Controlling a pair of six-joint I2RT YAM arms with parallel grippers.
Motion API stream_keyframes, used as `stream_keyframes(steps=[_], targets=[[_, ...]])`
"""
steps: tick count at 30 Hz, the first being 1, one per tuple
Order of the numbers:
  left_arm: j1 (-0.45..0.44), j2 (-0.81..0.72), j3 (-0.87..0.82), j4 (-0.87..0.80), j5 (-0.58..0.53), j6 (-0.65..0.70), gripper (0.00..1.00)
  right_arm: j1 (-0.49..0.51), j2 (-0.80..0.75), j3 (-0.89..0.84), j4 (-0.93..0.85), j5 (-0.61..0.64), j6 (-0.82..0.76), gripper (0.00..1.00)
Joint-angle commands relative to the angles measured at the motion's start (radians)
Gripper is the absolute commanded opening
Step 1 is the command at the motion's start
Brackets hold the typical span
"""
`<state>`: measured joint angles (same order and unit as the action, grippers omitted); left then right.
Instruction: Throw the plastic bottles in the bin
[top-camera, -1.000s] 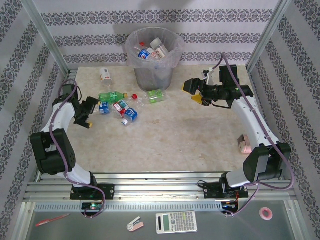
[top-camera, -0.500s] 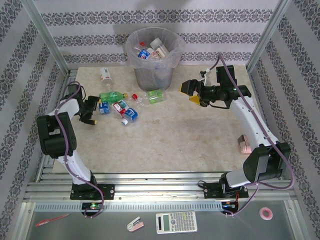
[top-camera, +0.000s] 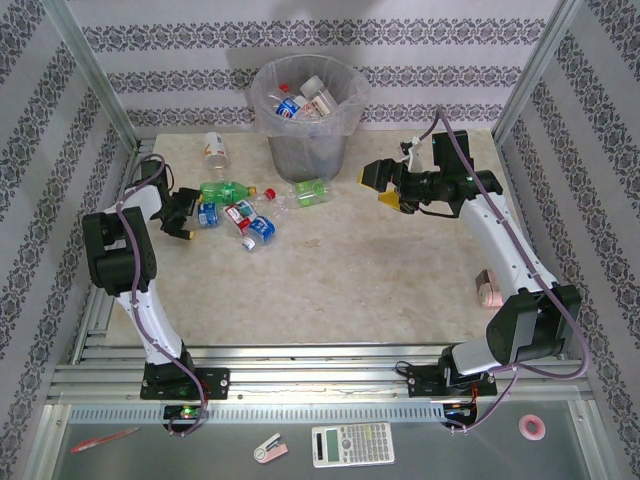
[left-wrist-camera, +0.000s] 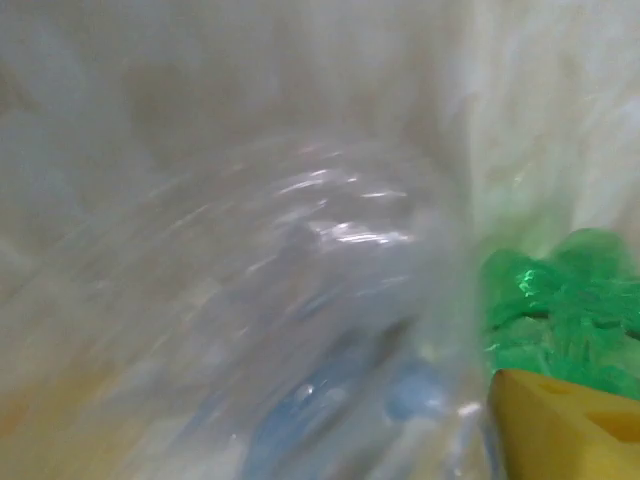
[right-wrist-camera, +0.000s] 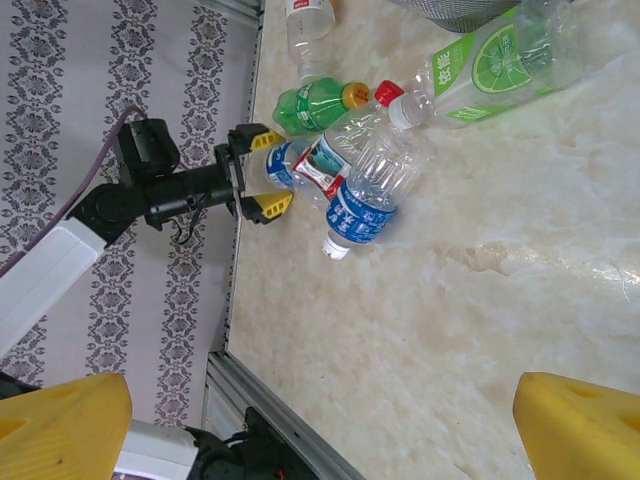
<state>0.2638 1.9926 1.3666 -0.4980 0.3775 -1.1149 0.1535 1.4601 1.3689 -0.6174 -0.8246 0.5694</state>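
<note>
- So compared to a second ago, the left arm has come down and moved toward the back. The left gripper (top-camera: 193, 214) has slid right up to the bottle pile, and the right arm barely budged.
- The plastic bottles (top-camera: 242, 213) not yet binned lie in a loose cluster on the table (top-camera: 350, 270), just front-left of the bin (top-camera: 300, 150).
- In that bunch there's a green bottle (top-camera: 225, 190), a blue-label bottle (top-camera: 208, 213) at the left end, and a lime-label bottle (top-camera: 310, 190) nearest the bin's foot. A lone bottle (top-camera: 213, 148) lies further back.
- A few more bottles are already lying inside the bin.
- The left fingers sit either side of that blue-label bottle, but I honestly can't tell if they're squeezing it. The left wrist view is a blur of clear plastic, with green beside it.
- The right gripper (top-camera: 380, 186) hangs over the table to the right of the bin, fingers wide apart with nothing in them.
- A calculator (top-camera: 352, 445) sits on the front ledge.
</note>
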Motion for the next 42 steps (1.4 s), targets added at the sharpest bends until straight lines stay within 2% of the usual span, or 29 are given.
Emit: stream_keyframes(steps=[1, 7, 12, 15, 18, 22, 27, 31, 34, 37, 42], targets=[[0.003, 0.015, 0.048, -0.124, -0.041, 0.107, 0.84, 0.010, 0.001, -0.001, -0.001, 0.010, -0.006, 0.98], [0.003, 0.013, 0.095, -0.212, -0.051, 0.228, 0.62, 0.012, 0.009, 0.010, 0.001, 0.003, -0.002, 0.98], [0.003, -0.051, 0.078, -0.252, -0.066, 0.317, 0.55, 0.012, 0.009, 0.016, -0.004, 0.005, -0.005, 0.98], [0.002, -0.085, 0.049, -0.262, -0.013, 0.373, 0.52, 0.012, 0.005, 0.013, -0.004, 0.005, -0.009, 0.98], [-0.009, -0.155, 0.006, -0.280, -0.022, 0.417, 0.49, 0.012, 0.006, 0.012, -0.004, 0.005, -0.008, 0.98], [-0.080, -0.273, -0.035, -0.253, 0.009, 0.426, 0.48, 0.012, 0.010, 0.014, -0.002, 0.010, -0.006, 0.98], [-0.183, -0.352, 0.066, -0.239, 0.059, 0.407, 0.47, 0.013, 0.012, 0.027, -0.008, 0.005, -0.009, 0.98], [-0.260, -0.353, 0.196, -0.173, 0.153, 0.393, 0.47, 0.012, 0.005, 0.026, -0.017, 0.003, -0.014, 0.98], [-0.299, -0.338, 0.285, -0.170, 0.183, 0.401, 0.47, 0.012, -0.004, 0.020, -0.019, 0.002, -0.017, 0.98], [-0.307, -0.347, 0.305, -0.223, 0.146, 0.413, 0.47, 0.011, -0.013, 0.012, -0.022, 0.004, -0.020, 0.98], [-0.305, -0.354, 0.345, -0.500, -0.057, 0.488, 0.47, 0.003, -0.022, -0.002, -0.028, 0.001, -0.025, 0.98]])
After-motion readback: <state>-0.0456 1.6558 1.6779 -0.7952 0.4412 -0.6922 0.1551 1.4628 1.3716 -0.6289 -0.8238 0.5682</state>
